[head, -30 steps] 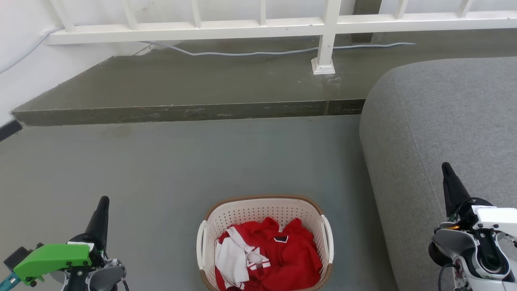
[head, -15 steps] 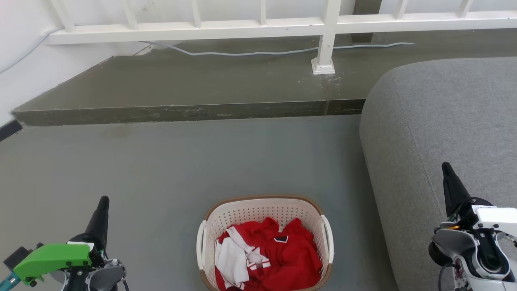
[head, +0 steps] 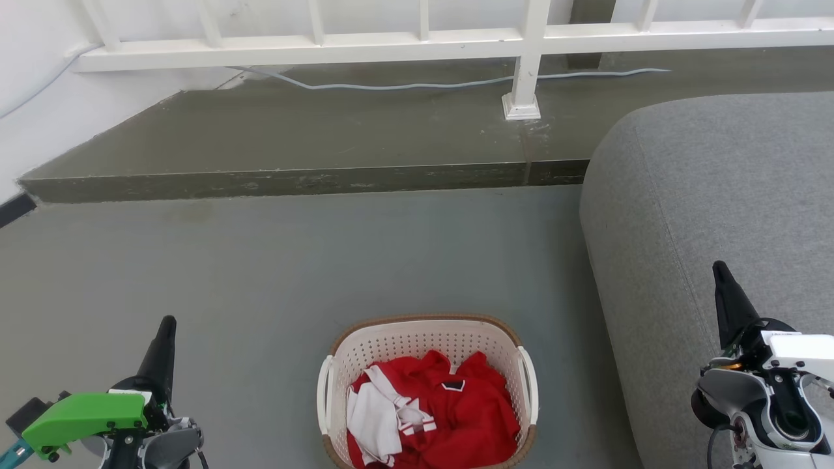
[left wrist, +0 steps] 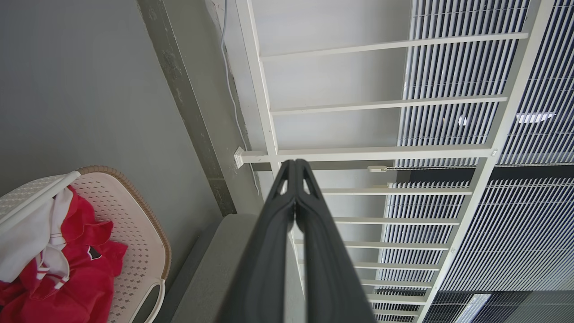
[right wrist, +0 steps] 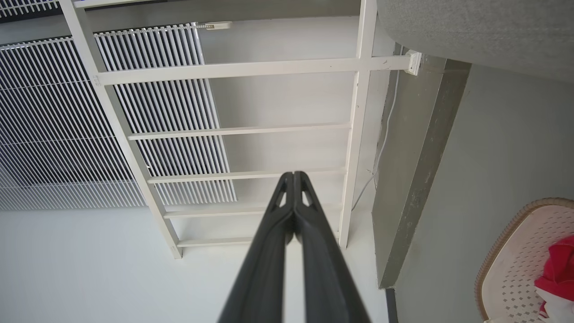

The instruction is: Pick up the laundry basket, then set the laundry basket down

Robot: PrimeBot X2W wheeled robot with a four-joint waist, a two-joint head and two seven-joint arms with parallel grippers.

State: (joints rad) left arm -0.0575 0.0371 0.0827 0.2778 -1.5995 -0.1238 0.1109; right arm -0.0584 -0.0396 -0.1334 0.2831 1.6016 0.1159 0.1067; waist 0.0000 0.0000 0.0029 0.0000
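The laundry basket [head: 427, 339], cream-white and perforated with a brown woven rim, stands on the grey floor at the bottom centre of the head view, holding red and white clothes. Its white loop handles sit on its left and right sides. My left gripper [head: 167, 322] is shut and empty, off to the basket's left and apart from it. My right gripper [head: 718, 267] is shut and empty too, to the basket's right over the sofa. In the left wrist view the basket [left wrist: 148, 237] lies at lower left of my shut left gripper [left wrist: 295, 162]. The right wrist view has my right gripper [right wrist: 293, 174] shut and the basket's rim [right wrist: 502, 233] at lower right.
A grey sofa [head: 710, 215] fills the right side close beside the basket. A raised concrete step [head: 300, 179] crosses the floor ahead, with a white railing [head: 417, 45] and a pale cable [head: 404, 83] on it. Open grey floor [head: 260, 260] lies between the step and the basket.
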